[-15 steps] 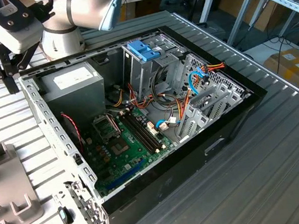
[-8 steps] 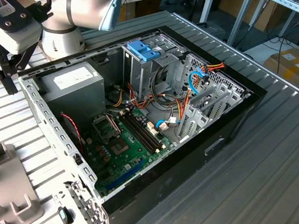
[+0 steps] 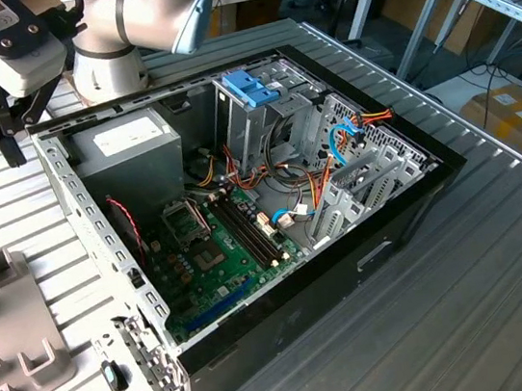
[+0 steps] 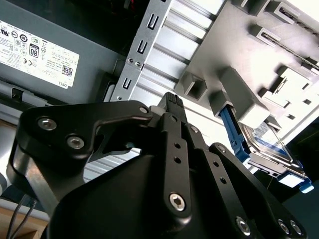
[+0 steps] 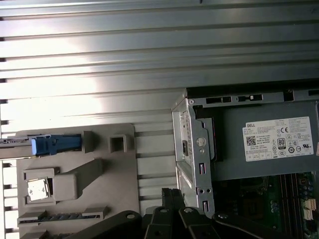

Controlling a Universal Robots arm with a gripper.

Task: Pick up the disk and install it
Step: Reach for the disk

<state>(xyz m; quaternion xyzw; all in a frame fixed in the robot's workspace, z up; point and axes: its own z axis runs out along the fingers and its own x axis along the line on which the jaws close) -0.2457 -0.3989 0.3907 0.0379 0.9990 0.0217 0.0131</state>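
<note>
The disk (image 4: 265, 143), a flat silver-grey drive with a blue-banded white label, stands on edge in a slot of the grey holder block (image 4: 234, 59) in the second wrist view. A blue plastic carrier (image 5: 57, 144) is clipped to it. My gripper (image 4: 171, 99) hangs above the ribbed table between the holder block and the corner of the open computer case (image 5: 192, 149), apart from the disk. Its black fingers (image 5: 171, 199) are shut together with nothing between them. In the exterior view the gripper (image 3: 9, 148) sits at the far left, beside the case's back corner.
The open case (image 3: 273, 213) holds a grey power-supply box (image 3: 127, 141), a green motherboard (image 3: 215, 250), cables, and a metal cage with a blue plastic top (image 3: 250, 85). The grey holder block (image 3: 7, 328) lies at the exterior view's left. The ribbed metal table (image 3: 471, 302) extends right.
</note>
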